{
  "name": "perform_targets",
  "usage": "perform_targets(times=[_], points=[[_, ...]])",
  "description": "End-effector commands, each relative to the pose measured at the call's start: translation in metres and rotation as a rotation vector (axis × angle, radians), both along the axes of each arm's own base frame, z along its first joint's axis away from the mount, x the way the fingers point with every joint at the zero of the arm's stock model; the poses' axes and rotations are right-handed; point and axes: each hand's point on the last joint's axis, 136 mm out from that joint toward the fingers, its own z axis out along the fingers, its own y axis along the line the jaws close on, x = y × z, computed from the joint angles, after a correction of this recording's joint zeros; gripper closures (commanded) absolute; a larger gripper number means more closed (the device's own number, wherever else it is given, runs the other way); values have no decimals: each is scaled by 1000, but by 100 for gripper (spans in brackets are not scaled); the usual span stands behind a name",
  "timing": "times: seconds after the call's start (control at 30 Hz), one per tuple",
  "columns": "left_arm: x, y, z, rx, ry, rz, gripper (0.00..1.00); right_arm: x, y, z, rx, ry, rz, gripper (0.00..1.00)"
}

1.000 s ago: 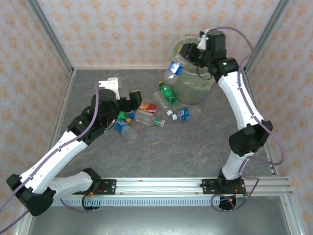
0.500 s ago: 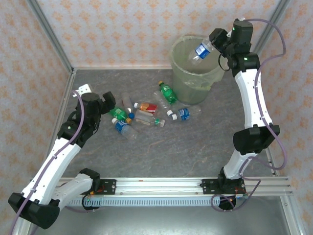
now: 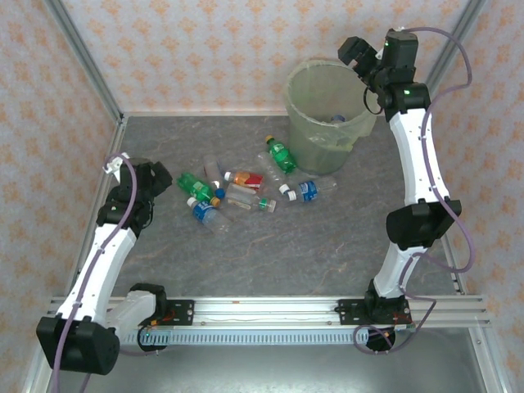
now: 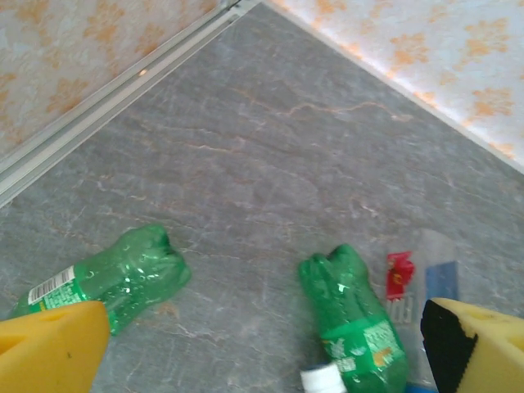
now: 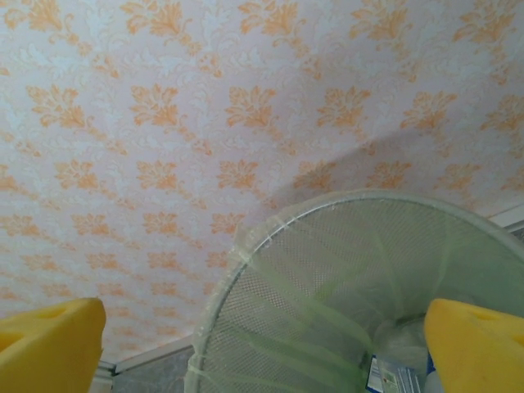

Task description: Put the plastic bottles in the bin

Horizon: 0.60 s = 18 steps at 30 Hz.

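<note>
Firstly, at left: left gripper [image 3: 164, 182], jaws apart and empty, near a green bottle [image 3: 191, 184]. At centre: plastic bottles [image 3: 243, 196] scattered on table [image 3: 270, 246]. At right: bin [image 3: 315, 151] with a blue-labelled bottle [image 3: 336, 119] inside; above its rim, right gripper [image 3: 354, 51], jaws apart.

Two yellow fingertips [image 4: 49, 348] of the left gripper [image 4: 262, 360] are seen at the near corners. They are held wide apart, and nothing is gripped between them. A green bottle [image 4: 123, 274] with a white label is laid on its side on the grey table [image 4: 270, 139], partly hidden by the left fingertip. A second green bottle [image 4: 352, 315] is laid more to the right, with another bottle's white cap [image 4: 321, 379] beside its near end. A clear bottle [image 4: 422, 278] with red and blue print is pressed against its right side. A metal rail [image 4: 115, 90] is seen along the far left edge.
</note>
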Motion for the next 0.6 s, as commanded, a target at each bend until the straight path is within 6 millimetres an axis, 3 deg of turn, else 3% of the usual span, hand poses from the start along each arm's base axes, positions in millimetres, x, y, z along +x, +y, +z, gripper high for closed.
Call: perform_targets(times=[0.0, 0.23, 0.37, 0.57], points=[[6, 18, -12, -32, -7, 52, 1, -26, 23, 39, 13, -82, 96, 0], [4, 73, -52, -124, 0, 197, 1, -60, 81, 45, -17, -99, 260, 0], [6, 95, -74, -129, 48, 236, 1, -76, 111, 48, -22, -116, 336, 0], [3, 119, -101, -115, 140, 289, 1, -91, 136, 57, -51, -143, 397, 0]])
